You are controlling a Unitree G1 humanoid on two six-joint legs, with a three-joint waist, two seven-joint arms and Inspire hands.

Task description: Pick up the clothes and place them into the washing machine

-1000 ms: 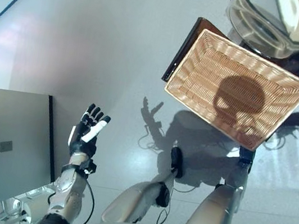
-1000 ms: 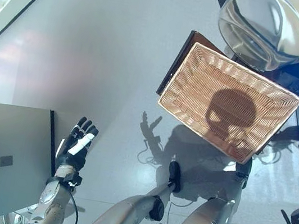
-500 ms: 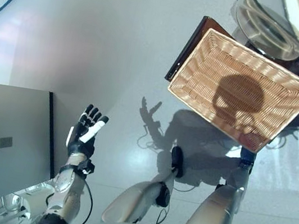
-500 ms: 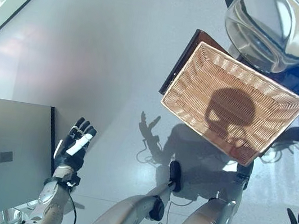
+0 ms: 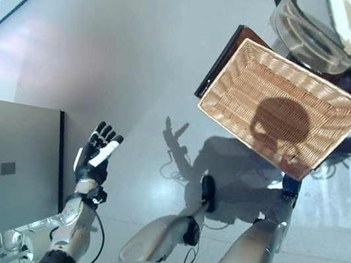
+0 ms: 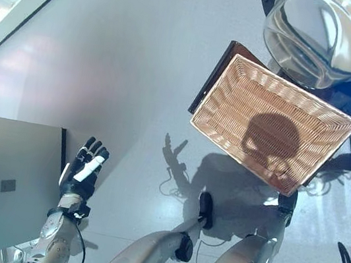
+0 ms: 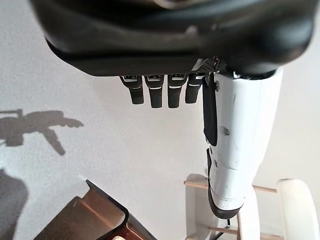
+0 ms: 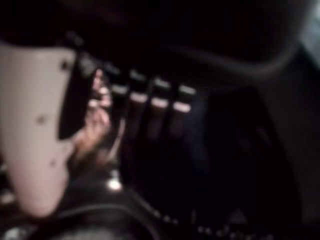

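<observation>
No clothes lie in the wicker basket [image 5: 220,78], which sits on a dark brown stand ahead to the right. Just beyond it is the washing machine's round glass door [image 5: 332,29]. My left hand [image 5: 95,155] is raised over the floor at the lower left, open and holding nothing; its wrist view shows straight fingers [image 7: 160,92] and a white thumb [image 7: 240,150]. My right hand [image 8: 150,115] shows only in its own wrist view, in a dark space, with its fingers hanging straight. A reddish shape [image 8: 95,125] lies past its thumb; what it is stays unclear.
A dark brown board [image 5: 218,61] sticks out from under the basket's left side. A large grey box [image 5: 3,164] stands at the lower left, close beside my left arm. Pale grey floor stretches from there to the basket.
My left hand has drifted slightly to the left and stays open. The whole picture has shifted a little, so the camera moved. The basket looks the same.
</observation>
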